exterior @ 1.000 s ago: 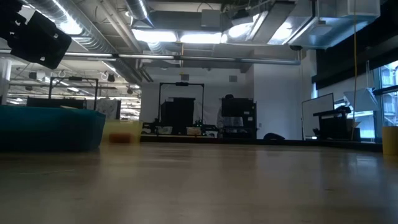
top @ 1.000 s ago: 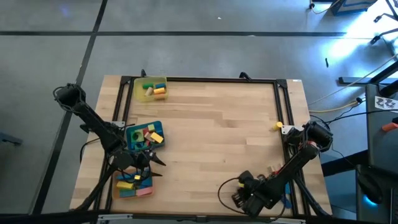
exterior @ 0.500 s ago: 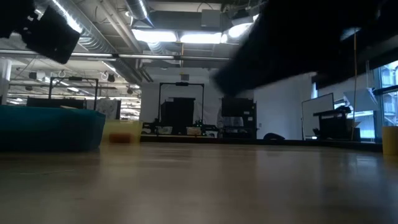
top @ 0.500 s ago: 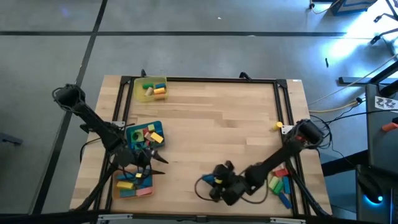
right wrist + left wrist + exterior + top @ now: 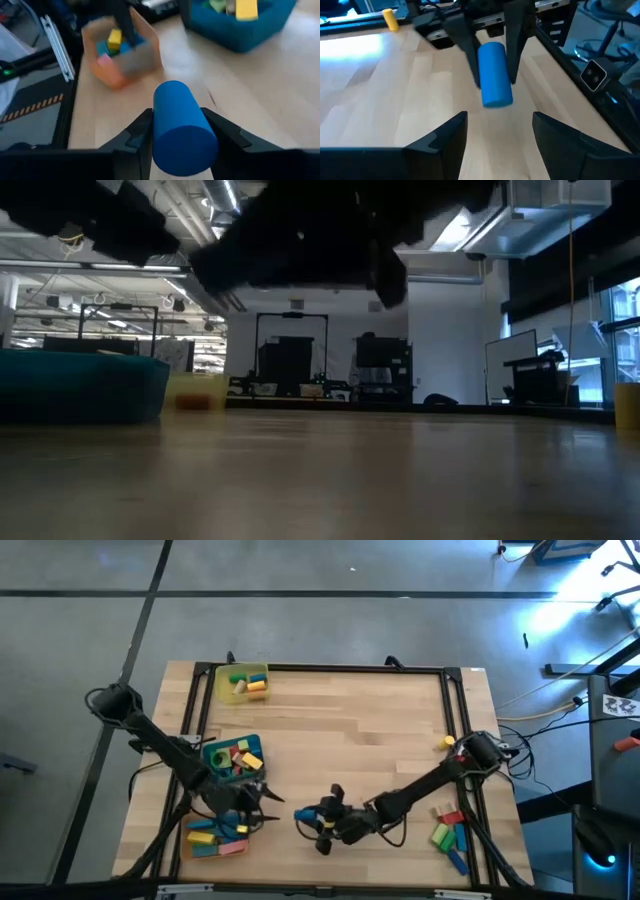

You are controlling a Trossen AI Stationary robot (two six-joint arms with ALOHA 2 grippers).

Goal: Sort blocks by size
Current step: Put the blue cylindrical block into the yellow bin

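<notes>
Item: one blue cylinder block (image 5: 182, 129), pinched between the jaws of the right gripper (image 5: 322, 820) above the table's near middle, about 3 o'clock of the left gripper (image 5: 262, 808), whose jaws stood spread and empty facing it beside the orange tray (image 5: 217, 837). Handling, as judged: a handover should bring the spread jaws squarely around the cylinder's free end before the right lets go. Setting: pale wooden table (image 5: 350, 710), black-framed; blue tray (image 5: 209, 752) and yellow tray (image 5: 221, 679) toward 10 o'clock; dim workshop beyond.

Two dark jointed arms trailing black cables, with tapered black jaws.
</notes>
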